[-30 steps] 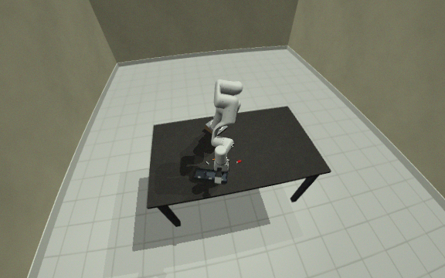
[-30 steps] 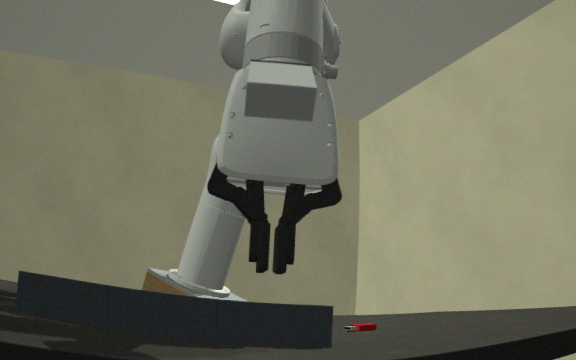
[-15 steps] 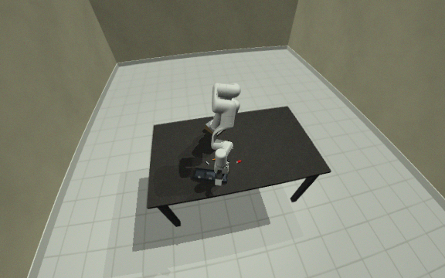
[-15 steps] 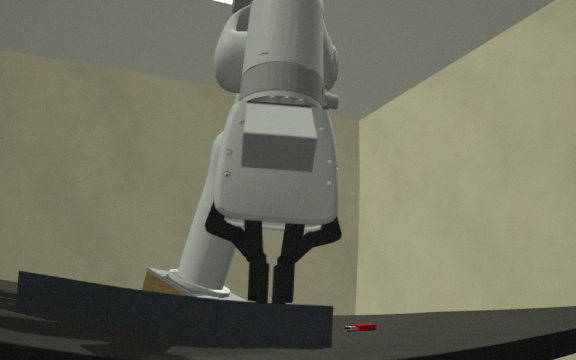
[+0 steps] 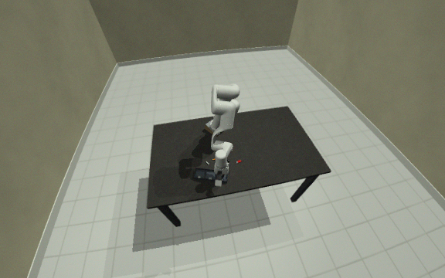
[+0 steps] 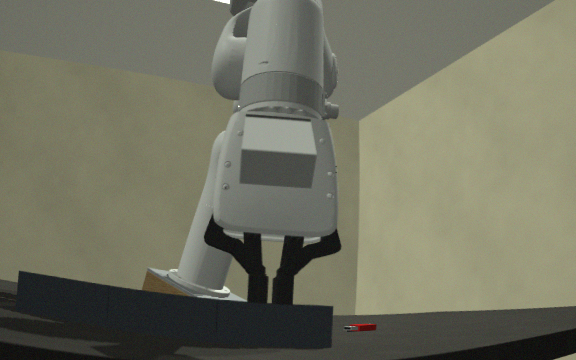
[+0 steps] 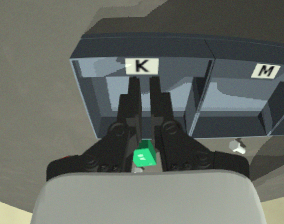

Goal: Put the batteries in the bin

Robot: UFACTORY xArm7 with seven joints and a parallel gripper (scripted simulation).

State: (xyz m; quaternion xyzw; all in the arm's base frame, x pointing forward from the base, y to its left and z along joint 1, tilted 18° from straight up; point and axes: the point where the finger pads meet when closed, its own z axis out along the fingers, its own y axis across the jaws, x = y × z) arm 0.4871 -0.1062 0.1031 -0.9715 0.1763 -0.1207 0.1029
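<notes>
The gripper (image 7: pixel 143 99), fingers nearly together and pinching something too small to identify, is hanging over the K compartment (image 7: pixel 141 99) of the dark blue bin (image 6: pixel 168 320); the M compartment (image 7: pixel 239 106) is showing bare floor.

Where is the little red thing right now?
The little red thing lies on the black table, seen in the exterior view. It sits just right of the blue bins, apart from the claw.

Dark-blue K bin (image 7: pixel 100 96) upright on table; small battery (image 5: pixel 207 164) just behind.
</notes>
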